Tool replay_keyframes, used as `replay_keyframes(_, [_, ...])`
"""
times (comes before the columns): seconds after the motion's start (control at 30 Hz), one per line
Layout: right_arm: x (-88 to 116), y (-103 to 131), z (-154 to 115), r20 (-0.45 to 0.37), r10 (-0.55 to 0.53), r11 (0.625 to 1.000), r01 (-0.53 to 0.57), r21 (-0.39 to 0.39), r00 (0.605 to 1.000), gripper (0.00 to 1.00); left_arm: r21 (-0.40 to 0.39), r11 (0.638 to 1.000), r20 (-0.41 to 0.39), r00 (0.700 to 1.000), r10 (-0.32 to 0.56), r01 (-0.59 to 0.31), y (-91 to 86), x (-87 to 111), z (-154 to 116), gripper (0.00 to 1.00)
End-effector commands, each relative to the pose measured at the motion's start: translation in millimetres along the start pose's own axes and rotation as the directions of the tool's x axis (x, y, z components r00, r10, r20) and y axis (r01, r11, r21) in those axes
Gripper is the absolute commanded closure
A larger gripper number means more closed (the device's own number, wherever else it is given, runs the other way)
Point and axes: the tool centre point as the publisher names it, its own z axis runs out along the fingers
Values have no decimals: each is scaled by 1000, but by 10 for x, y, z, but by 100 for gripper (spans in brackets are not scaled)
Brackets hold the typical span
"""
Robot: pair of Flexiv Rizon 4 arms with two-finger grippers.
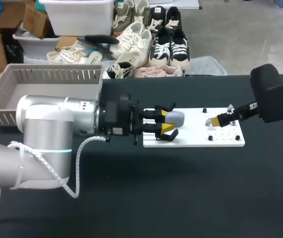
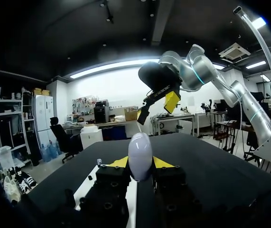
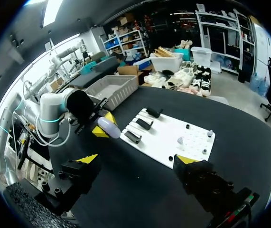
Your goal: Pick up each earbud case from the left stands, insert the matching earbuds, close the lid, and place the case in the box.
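Note:
A pale lavender earbud case (image 1: pixel 177 118) is held above the left part of the white board (image 1: pixel 196 136). My left gripper (image 1: pixel 169 122) is shut on it from two sides. In the left wrist view the case (image 2: pixel 140 154) stands upright between the yellow tips, lid closed. My right gripper (image 1: pixel 221 115) hangs open over the board's right part, near a small earbud (image 1: pixel 209 123). In the right wrist view its fingers (image 3: pixel 87 158) are spread wide and empty, with the board (image 3: pixel 192 142), black stands (image 3: pixel 144 124) and earbud (image 3: pixel 180 140) ahead of them.
The grey slatted box (image 1: pixel 47 82) stands at the back left of the black table. Small black pegs (image 1: pixel 210 138) dot the board's right part. My left arm's white cable (image 1: pixel 77 163) hangs under its wrist.

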Motion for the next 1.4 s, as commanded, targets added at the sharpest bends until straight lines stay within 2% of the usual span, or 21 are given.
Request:
replay_keyframes(0.03, [-47,106,51,-16,0,999,1,42,1000,0,-3,1000,2,1000,1,-1,2,7,12,100])
replay_keyframes(0.37, [-86,277,228,-52,-32,999,33,27,998,0,-3,1000,2,1000,1,-1,2,7,12,100])
replay_keyframes(0.47, [-106,282,293,-49,-27,998,30,53,998,0,-3,1000,2,1000,1,-1,2,7,12,100])
replay_keyframes(0.93, [-122,393,517,-88,-47,998,51,40,995,0,-3,1000,2,1000,1,-1,2,7,12,100])
replay_keyframes(1.4, [-162,364,710,-112,-42,998,47,40,993,0,-3,1000,2,1000,1,-1,2,7,12,100])
